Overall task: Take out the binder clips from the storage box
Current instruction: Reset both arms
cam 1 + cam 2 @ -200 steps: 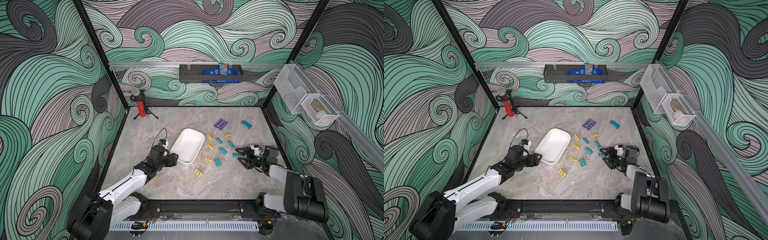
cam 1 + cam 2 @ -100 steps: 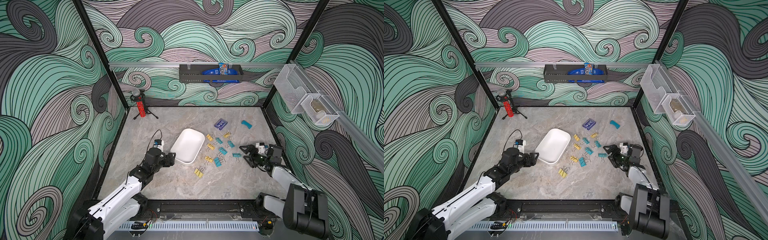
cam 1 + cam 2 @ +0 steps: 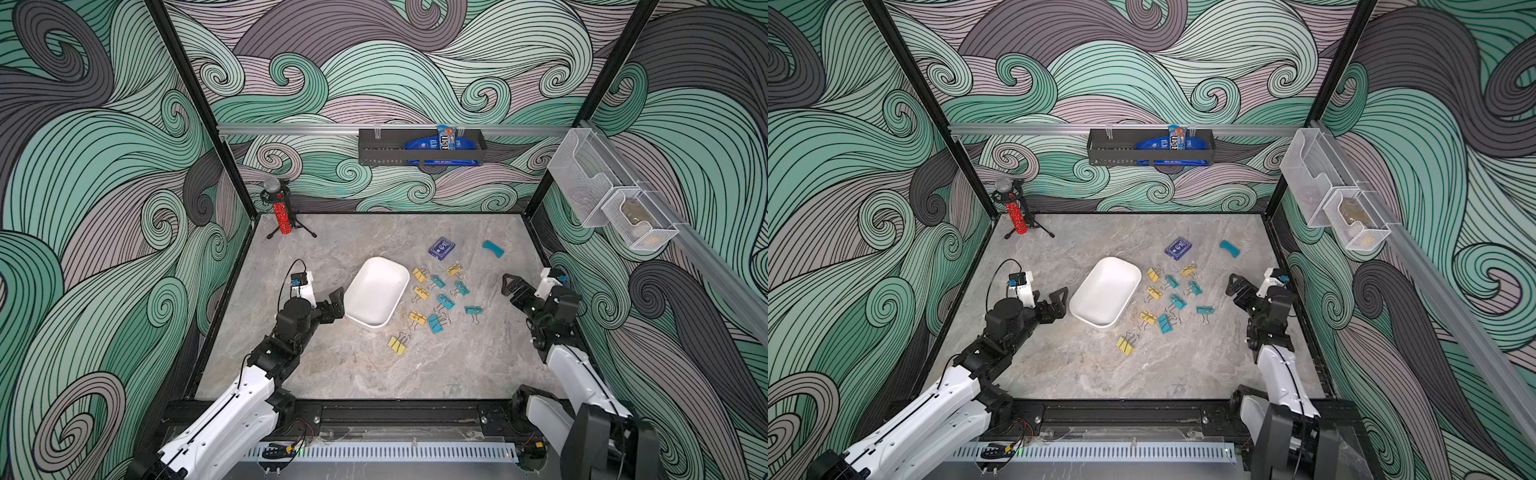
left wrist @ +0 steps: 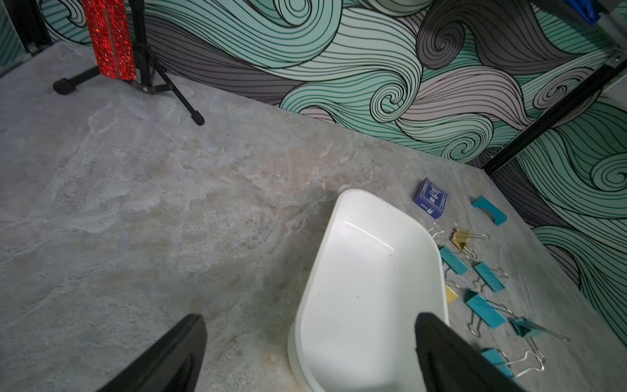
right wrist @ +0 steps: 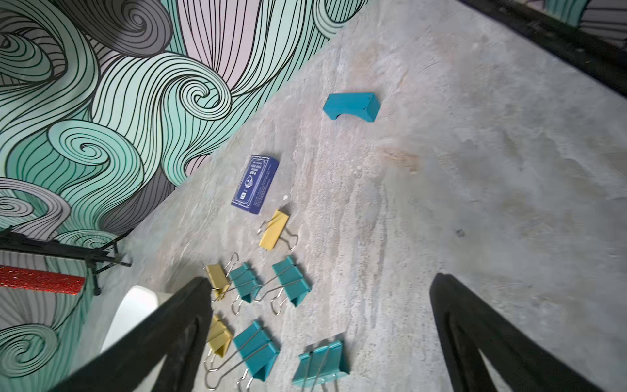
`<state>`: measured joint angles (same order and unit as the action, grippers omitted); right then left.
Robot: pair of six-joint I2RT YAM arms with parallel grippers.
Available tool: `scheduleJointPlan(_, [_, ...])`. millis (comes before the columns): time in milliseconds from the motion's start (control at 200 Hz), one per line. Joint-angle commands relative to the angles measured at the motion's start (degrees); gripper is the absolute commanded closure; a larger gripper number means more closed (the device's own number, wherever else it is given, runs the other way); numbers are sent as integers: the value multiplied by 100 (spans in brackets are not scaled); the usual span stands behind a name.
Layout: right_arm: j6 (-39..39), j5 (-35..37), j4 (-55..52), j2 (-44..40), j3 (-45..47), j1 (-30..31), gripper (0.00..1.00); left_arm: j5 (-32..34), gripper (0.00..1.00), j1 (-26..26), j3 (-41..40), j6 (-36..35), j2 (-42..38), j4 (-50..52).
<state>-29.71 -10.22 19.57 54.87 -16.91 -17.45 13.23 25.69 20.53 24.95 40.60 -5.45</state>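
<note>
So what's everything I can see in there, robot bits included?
table: one, grey stone look, floor of the booth
tray: one, white, empty, middle of the table
binder clips: ten, five teal and five yellow, loose on the table on the tray's right
card box: one, dark blue, just behind the clips
curved piece: one, teal, right of the card box
tripod stand: one, black legs with a red glittery tube, far left corner
shelf: one, black, on the back wall
packets: a few, mostly blue, on the shelf
baskets: two, see-through mesh, on the right wall
left claw: one, black, open, empty, beside the tray
right claw: one, black, open, empty, right of the clips
</note>
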Motion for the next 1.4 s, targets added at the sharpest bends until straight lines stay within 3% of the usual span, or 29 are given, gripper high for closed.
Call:
scheduleJointPlan(0, [331, 1014, 2365, -169, 849, -30, 0, 746, 1, 16, -193, -360, -116, -782])
scheduleJointPlan(125, [864, 1240, 3175, 200, 1032, -21, 0, 1597, 1, 16, -607, -828, -206, -1625])
scheduleJointPlan(235, [932, 1396, 3419, 872, 915, 4, 0, 2547, 2, 15, -1302, -1535, -110, -3237])
scheduleJointPlan(280, [951, 1519, 3850, 1228, 980, 126, 0, 2695, 1, 0, -1671, -1934, 95, -4335])
scheduleJointPlan(355, [1092, 1835, 4579, 1855, 973, 450, 0, 2961, 1, -95, -1974, -2303, 782, -5612])
scheduleJointPlan(510, [1866, 2318, 4235, 2301, 364, 1033, 0, 3037, 1, -505, -1294, -1874, 2745, -5447])
scheduleJointPlan(565, [2180, 2572, 4512, 2387, 381, 1232, 0, 3057, 1, -555, -1210, -2150, 3384, -6274])
scheduleJointPlan(645, [2397, 2756, 5247, 2638, 582, 1390, 0, 2566, 2, -640, -1259, -2851, 4028, -7590])
scheduleJointPlan(700, [2493, 2914, 6227, 2968, 894, 1492, 0, 2804, 1, -630, -1052, -3057, 4395, -7617])
scheduleJointPlan(755, [2636, 2960, 6091, 2921, 869, 1621, 0, 2594, 2, -701, -964, -3165, 4498, -7546])
scheduleJointPlan(865, [2704, 2947, 6036, 3196, 728, 1678, 0, 1977, 1, -1250, -1344, -2761, 4790, -8483])
scheduleJointPlan(905, [2743, 2954, 6599, 3463, 800, 1682, 0, 1776, 2, -1457, -1501, -2542, 4827, -8812])
scheduleJointPlan(986, [2813, 2962, 5969, 3282, 664, 1765, 0, 1231, 1, -1703, -1519, -2243, 4603, -8296])
scheduleJointPlan(1041, [2855, 2972, 6294, 3463, 657, 1772, 0, 1107, 1, -1807, -1380, -2130, 4703, -7977])
scheduleJointPlan(1136, [2841, 2947, 5952, 3377, 569, 1772, 0, 828, 1, -1844, -1070, -2400, 5143, -8140])
scheduleJointPlan(1251, [2848, 2947, 5978, 3384, 575, 1773, 0, 137, 2, -2198, -764, -2044, 4863, -6995])
scheduleJointPlan(1396, [2857, 2960, 6071, 3409, 600, 1773, 0, 52, 1, -2217, -960, -2183, 5050, -7703])
